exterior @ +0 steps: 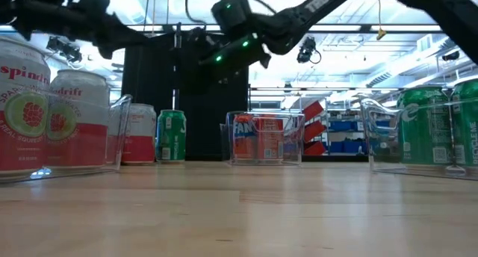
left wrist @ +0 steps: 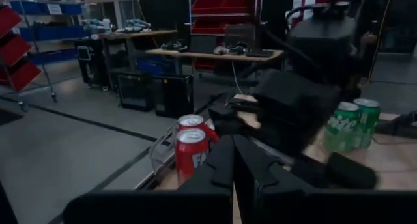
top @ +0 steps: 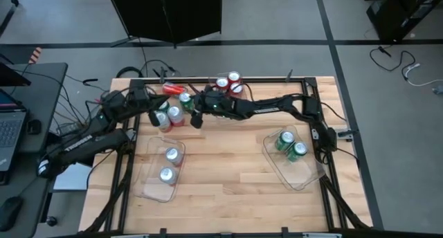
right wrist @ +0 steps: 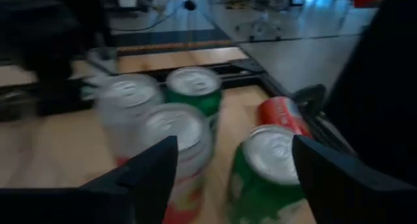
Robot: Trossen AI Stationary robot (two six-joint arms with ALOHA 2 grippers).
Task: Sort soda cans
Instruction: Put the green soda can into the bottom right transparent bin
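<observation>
At about nine o'clock on the butcher-block table (top: pixel 235 189) the left arm reaches in from the table's edge, and the left gripper (top: pixel 154 113) hangs near ten o'clock with its two dark fingers (left wrist: pixel 225 162) pressed together, nothing between them. Below it, toward eight o'clock, a clear plastic bin (top: pixel 147 189) holds two silver-and-red Spindrift cans (top: pixel 170 156) standing upright, one behind the other. Up at eleven o'clock a loose cluster of soda cans stands on the bare wood: two more silver-topped white cans (top: pixel 175 115), two green cans (top: pixel 185 99) just beside them, and a red can (top: pixel 172 90) lying on its side at the far edge. The right gripper (top: pixel 196 117) hovers just beside this cluster, close to the middle of the far half of the table, its fingers (right wrist: pixel 146 168) spread wide and gripping nothing; in its wrist view a green can (right wrist: pixel 266 168) stands upright between the two spread fingers, with a white can (right wrist: pixel 176 136) close to one finger, another white one and a green one behind, and the tipped red can (right wrist: pixel 281 112) farther off. At twelve o'clock a second clear bin (exterior: pixel 228 141) holds three upright red Fanta cans (top: pixel 233 80), touching one another. At about three o'clock a third clear bin (top: pixel 299 180), set at a slant, holds two upright green cans (top: pixel 285 139) side by side. The right arm stretches from its base at two o'clock across the far side of the table.
</observation>
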